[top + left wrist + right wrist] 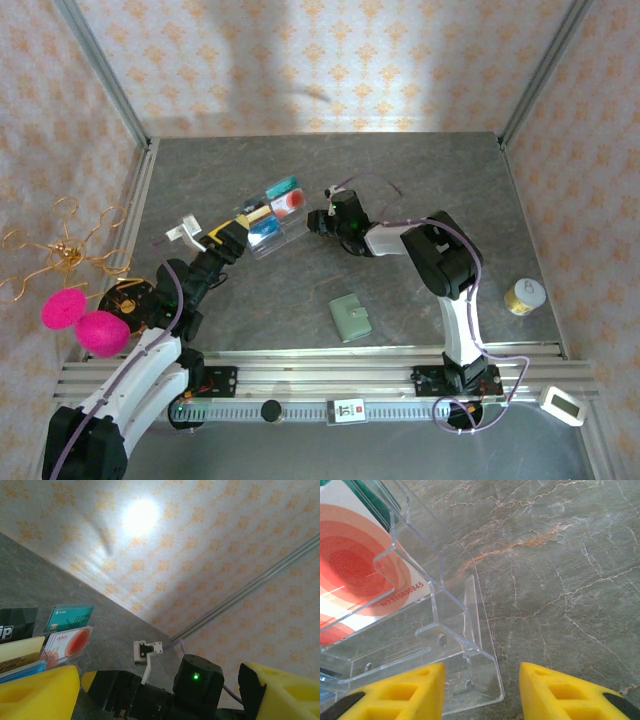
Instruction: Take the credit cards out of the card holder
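left claw spread wide, right claw half-spread, both empty by the tray. the card holder is that tray, open on the desk, right by them. looks light, stiff, slotted: pin one edge, lift the cards out.

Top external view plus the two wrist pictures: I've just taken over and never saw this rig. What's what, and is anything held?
Two robot arms are bolted at the near edge of the table. The top view looks down on them: left arm, right arm. Each wrist picture looks along its own yellow jaws. Both arms reach to a clear tray of coloured cards. A green wallet lies folded shut, apart, nearer the bases. A small gold container stands far right. Both jaws are open; nothing is held.
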Tool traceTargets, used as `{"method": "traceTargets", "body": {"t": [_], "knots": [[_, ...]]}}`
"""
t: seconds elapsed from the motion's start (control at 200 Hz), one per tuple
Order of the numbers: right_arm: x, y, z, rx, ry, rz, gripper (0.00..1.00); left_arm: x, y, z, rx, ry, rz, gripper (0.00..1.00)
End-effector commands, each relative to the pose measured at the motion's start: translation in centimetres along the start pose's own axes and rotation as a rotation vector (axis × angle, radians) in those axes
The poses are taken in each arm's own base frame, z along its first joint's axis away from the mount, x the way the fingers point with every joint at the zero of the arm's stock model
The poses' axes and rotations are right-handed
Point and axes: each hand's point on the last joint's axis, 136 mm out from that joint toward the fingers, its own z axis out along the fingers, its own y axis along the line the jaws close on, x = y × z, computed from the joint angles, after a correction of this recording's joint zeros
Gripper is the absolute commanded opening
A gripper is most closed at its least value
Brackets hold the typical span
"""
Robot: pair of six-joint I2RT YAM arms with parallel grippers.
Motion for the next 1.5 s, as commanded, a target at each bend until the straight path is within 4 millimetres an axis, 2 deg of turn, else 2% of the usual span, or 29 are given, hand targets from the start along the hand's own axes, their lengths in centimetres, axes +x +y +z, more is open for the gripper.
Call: {"method": "traceTargets", "body": {"t": [0.0,0.24,0.315,0.4,0.496,0.681,0.806,0.996,1.221,1.367,1.497], "knots": [[-1.0,0.5,0.6,0.005,-0.018,-0.02,0.39,-0.5,-1.7,0.1,0.05,0.005,0.028,0.81],[-0.5,0.6,0.2,0.019,-0.028,-0.018,0.27,0.1,-1.4,0.1,0.046,0.02,0.036,0.81],[-0.1,0.4,0.4,0.037,-0.019,-0.02,0.27,0.3,-1.4,0.1,0.047,0.026,0.037,0.81],[0.2,0.0,0.8,0.061,-0.009,-0.021,0.33,0.4,-1.4,0.0,0.05,0.027,0.037,0.81],[0.5,-0.4,1.1,0.081,0.002,-0.017,0.33,0.4,-1.4,0.0,0.05,0.03,0.04,0.81],[0.5,-0.8,1.3,0.103,0.001,-0.009,0.23,0.4,-1.5,-0.2,0.055,0.031,0.042,0.81],[0.3,-0.7,0.7,0.119,-0.025,-0.006,0.15,0.4,-1.6,-0.2,0.057,0.029,0.041,0.81],[-0.1,-0.8,-1.7,0.209,-0.096,0.017,0.08,0.6,-1.5,-0.3,0.058,0.029,0.022,0.81],[0.9,-2.2,-5.2,0.399,-0.179,0.052,0.03,1.2,-1.0,-0.5,0.052,0.038,0.012,0.81],[2.0,-4.2,-9.1,0.543,-0.267,0.144,0.01,1.7,-0.8,-0.6,0.049,0.042,0.004,0.81],[3.2,-5.0,-12.5,0.615,-0.346,0.225,0.01,2.6,-0.2,-0.7,0.041,0.049,-0.01,0.79]]}}
